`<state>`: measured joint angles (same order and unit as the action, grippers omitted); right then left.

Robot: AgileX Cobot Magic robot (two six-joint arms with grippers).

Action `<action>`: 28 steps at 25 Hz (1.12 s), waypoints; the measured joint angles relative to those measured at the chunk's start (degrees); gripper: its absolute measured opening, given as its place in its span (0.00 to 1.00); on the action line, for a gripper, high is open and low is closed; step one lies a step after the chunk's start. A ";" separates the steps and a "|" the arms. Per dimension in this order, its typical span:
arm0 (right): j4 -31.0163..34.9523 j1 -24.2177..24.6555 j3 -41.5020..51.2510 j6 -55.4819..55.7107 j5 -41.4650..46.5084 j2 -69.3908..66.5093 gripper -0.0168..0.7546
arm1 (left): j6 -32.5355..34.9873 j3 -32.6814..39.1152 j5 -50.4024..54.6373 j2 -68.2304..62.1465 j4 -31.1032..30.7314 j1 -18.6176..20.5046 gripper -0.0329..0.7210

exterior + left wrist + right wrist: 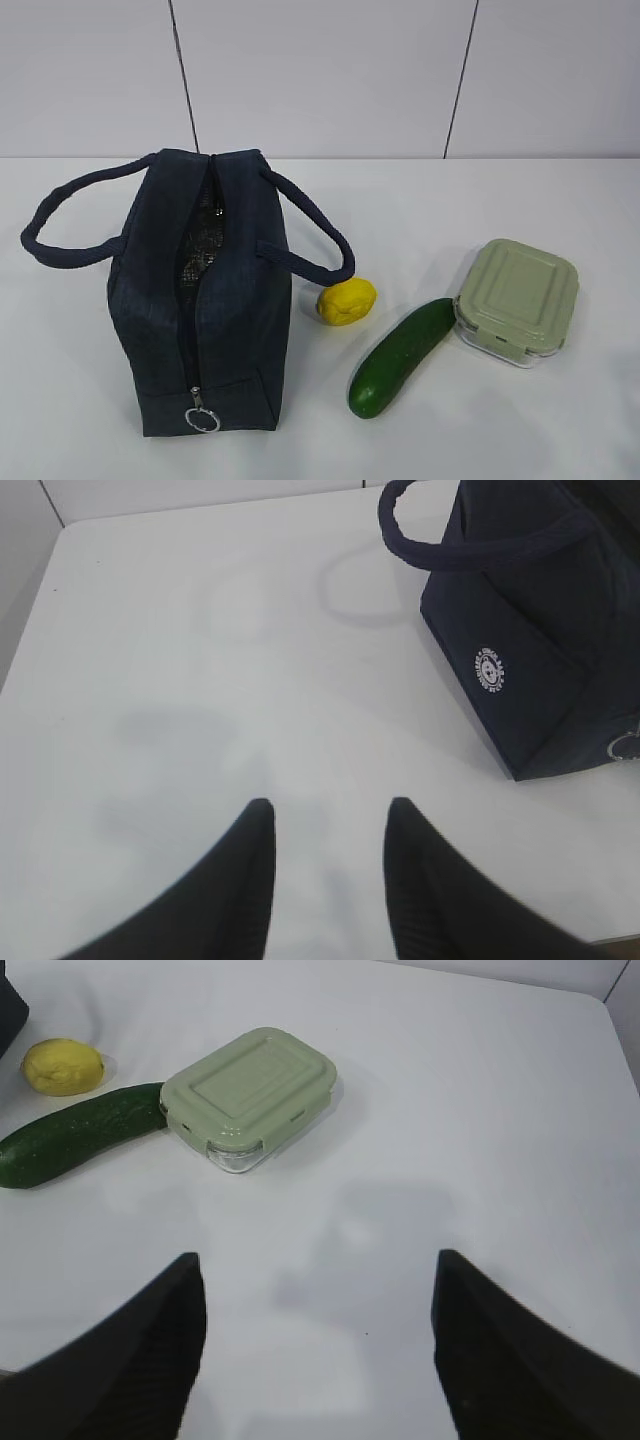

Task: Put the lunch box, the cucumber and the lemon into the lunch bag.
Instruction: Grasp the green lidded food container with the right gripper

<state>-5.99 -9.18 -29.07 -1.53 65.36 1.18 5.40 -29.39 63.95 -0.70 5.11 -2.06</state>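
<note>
The navy lunch bag (pixel 205 300) stands at the left with its top zipper open, showing silvery lining; it also shows in the left wrist view (pixel 530 650). The yellow lemon (pixel 346 301) lies just right of the bag. The dark green cucumber (pixel 400 356) lies at a slant, its far end touching the sage-green lunch box (pixel 518 298). The right wrist view shows the lunch box (pixel 250 1095), cucumber (pixel 75 1138) and lemon (pixel 63 1066). My left gripper (pixel 330 810) is open and empty above bare table left of the bag. My right gripper (pixel 315 1260) is wide open and empty, nearer than the box.
The white table (pixel 480 200) runs back to a pale panelled wall (pixel 320 70). The bag's two loop handles (pixel 60 235) stick out to either side. A metal ring pull (pixel 202 418) hangs at the bag's near end.
</note>
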 joint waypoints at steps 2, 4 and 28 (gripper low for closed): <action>0.00 0.00 0.00 0.00 0.00 0.00 0.69 | 0.00 0.00 0.00 0.00 0.00 0.00 0.39; 0.00 0.00 0.00 0.00 0.00 0.00 0.69 | 0.00 0.00 0.00 0.00 0.00 0.00 0.39; 0.08 0.00 -1.50 3.75 -0.96 0.00 0.69 | 0.00 0.00 0.00 0.00 0.00 0.00 0.39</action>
<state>-5.90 -9.18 -30.57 2.22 64.41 1.18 5.40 -29.39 63.95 -0.70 5.11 -2.06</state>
